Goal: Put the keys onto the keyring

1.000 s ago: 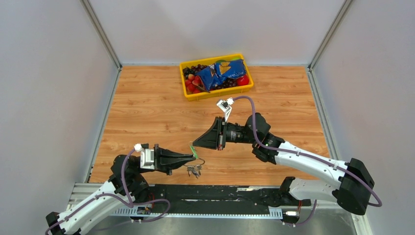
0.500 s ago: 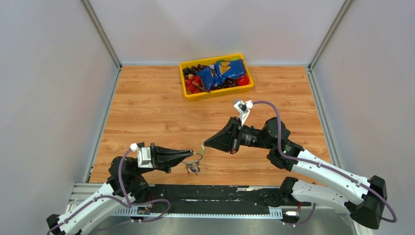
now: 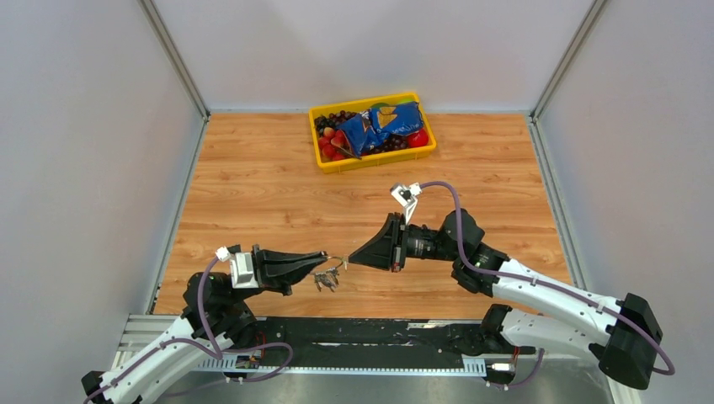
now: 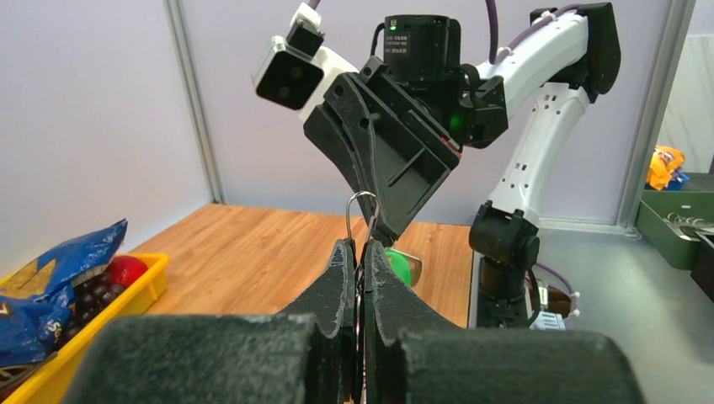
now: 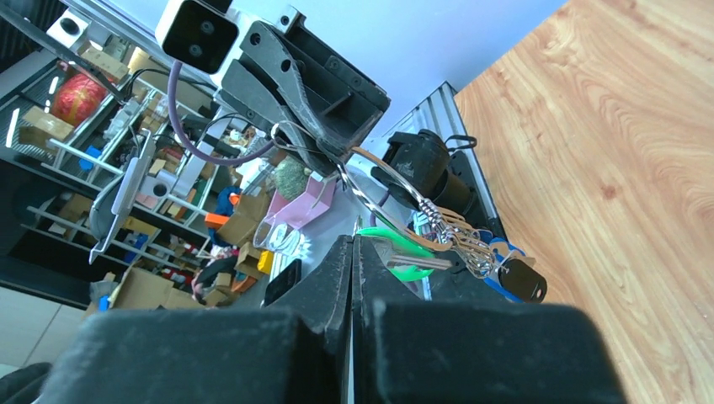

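Note:
The keyring [image 4: 362, 210], a thin wire loop, sticks up from my left gripper [image 4: 364, 246], which is shut on it. Under that gripper [image 3: 324, 256] hang small keys with blue and black tags [image 3: 327, 281]. My right gripper [image 3: 350, 260] faces it tip to tip, shut on the key with the green tag [image 5: 396, 252]. In the right wrist view this key lies against the ring wire [image 5: 383, 181] just past my fingertips [image 5: 347, 252], with the tagged keys [image 5: 505, 273] beside it. The green tag [image 4: 402, 268] also peeks out behind the left fingers.
A yellow tray [image 3: 337, 162] with fruit and a blue snack bag [image 3: 383, 124] stands at the back of the wooden table; its corner [image 4: 147, 278] shows in the left wrist view. Grey walls close in both sides.
The right gripper swung right, then came back down to the left with the green key. The left gripper drew back a little to the left with the ring. Both tips now nearly meet.

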